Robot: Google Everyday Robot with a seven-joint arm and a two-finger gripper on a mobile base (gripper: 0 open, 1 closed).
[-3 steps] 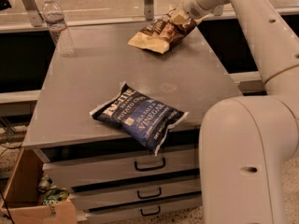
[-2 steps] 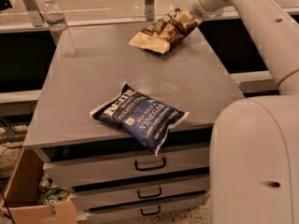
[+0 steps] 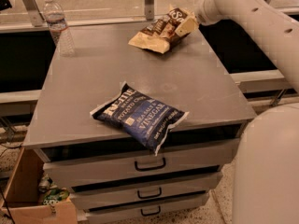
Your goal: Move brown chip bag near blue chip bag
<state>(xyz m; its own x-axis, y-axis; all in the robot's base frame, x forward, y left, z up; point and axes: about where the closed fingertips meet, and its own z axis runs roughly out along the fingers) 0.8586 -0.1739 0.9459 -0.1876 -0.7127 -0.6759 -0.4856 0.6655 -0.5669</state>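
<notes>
Robot body (image 3: pixel 268 171) has slid right; open gripper (image 3: pixel 188 25) sits at raised end of brown chip bag (image 3: pixel 156 31), not holding it.

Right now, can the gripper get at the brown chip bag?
Likely yes: the gripper sits at one end of the brown chip bag, at the back edge of the table, with nothing between them.
</notes>
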